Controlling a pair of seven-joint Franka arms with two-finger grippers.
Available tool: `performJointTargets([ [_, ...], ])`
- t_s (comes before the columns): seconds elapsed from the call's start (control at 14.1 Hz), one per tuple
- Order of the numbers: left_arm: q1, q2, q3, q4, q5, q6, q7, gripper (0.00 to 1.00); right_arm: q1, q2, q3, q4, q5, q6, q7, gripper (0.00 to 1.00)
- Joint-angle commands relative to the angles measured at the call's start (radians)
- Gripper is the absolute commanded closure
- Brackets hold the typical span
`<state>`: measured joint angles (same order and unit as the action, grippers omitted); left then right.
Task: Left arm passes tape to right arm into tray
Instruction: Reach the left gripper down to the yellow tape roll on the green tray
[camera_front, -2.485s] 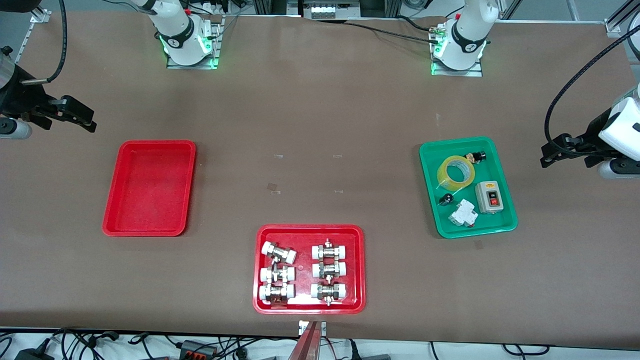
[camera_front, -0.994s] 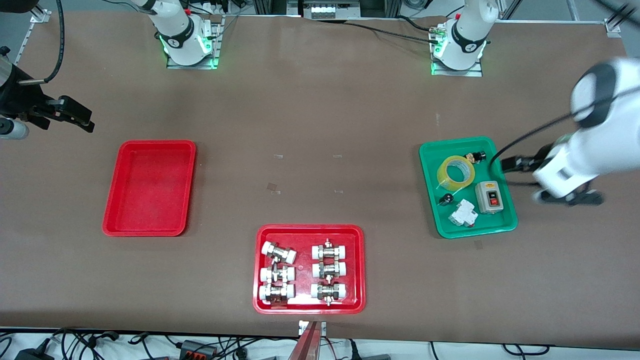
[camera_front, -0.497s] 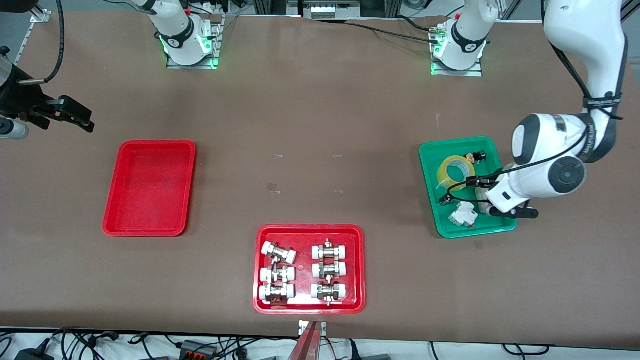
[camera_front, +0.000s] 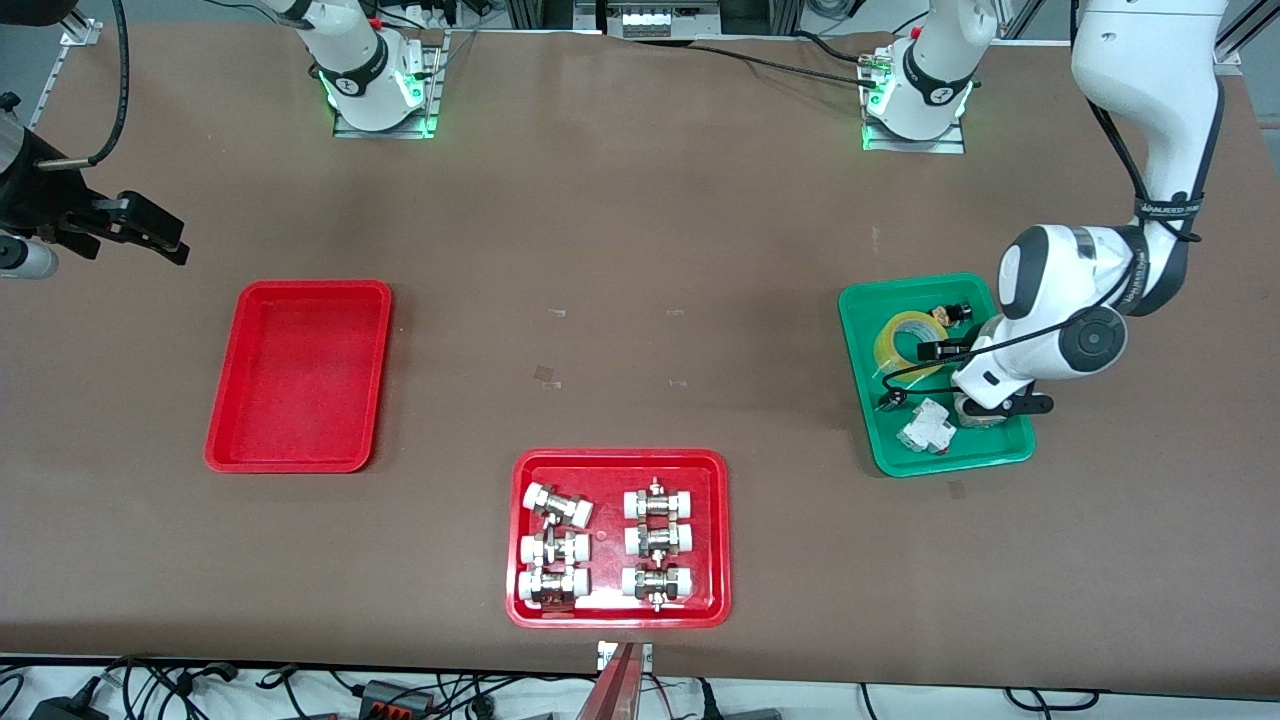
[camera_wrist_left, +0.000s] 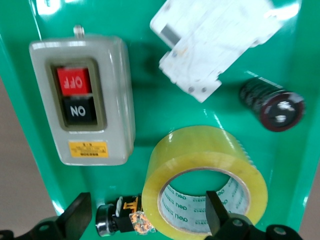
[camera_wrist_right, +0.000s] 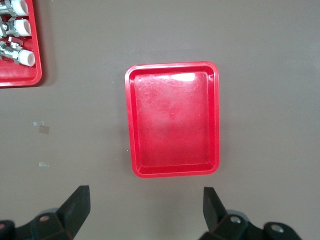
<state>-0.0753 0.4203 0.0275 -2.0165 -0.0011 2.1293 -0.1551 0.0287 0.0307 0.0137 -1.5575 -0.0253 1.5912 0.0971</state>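
The tape, a yellow translucent roll with a white printed core, lies flat in the green tray. My left gripper hangs open just over the tape. One finger is above the core hole and the other is outside the roll, with nothing held. The left arm's white wrist partly hides the gripper in the front view. The plain red tray stands empty toward the right arm's end. My right gripper waits open above the table beside that tray.
Sharing the green tray are a grey ON/OFF switch box, a white breaker, a black cylinder and a small push button next to the tape. A red tray of metal fittings sits nearest the front camera.
The left arm swung in from its end of the table over the green tray and shifted toward the tape. The right arm has not moved.
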Motion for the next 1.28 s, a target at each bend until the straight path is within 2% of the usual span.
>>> performJointTargets([
  [0.0,-0.003,-0.046,-0.006,-0.062,-0.014,0.02,-0.067,0.0,0.0,-0.006,0.002,0.004,-0.004,-0.013,0.001,0.0],
  [0.43,-0.001,-0.045,-0.014,-0.08,-0.016,0.024,-0.072,0.01,0.002,-0.006,0.002,0.004,-0.004,-0.014,0.001,0.0],
  [0.71,-0.003,-0.045,-0.015,-0.091,-0.016,0.024,-0.098,0.14,0.0,-0.006,0.002,0.004,-0.004,-0.014,0.001,0.0],
  [0.78,-0.003,-0.045,-0.023,-0.094,-0.016,0.024,-0.115,0.21,0.0,-0.006,0.002,0.004,-0.004,-0.014,0.001,0.0],
  [0.92,-0.003,-0.045,-0.031,-0.094,-0.016,0.023,-0.118,0.47,0.0,-0.008,0.002,0.004,-0.004,-0.014,0.001,0.0],
  [1.07,-0.003,-0.045,-0.032,-0.094,-0.014,0.023,-0.118,0.68,0.0,-0.008,0.002,0.004,-0.004,-0.014,0.001,0.0],
  [1.21,0.0,-0.048,-0.032,-0.093,-0.011,0.02,-0.109,0.85,0.0,-0.008,0.002,0.004,-0.004,-0.014,0.001,0.0],
])
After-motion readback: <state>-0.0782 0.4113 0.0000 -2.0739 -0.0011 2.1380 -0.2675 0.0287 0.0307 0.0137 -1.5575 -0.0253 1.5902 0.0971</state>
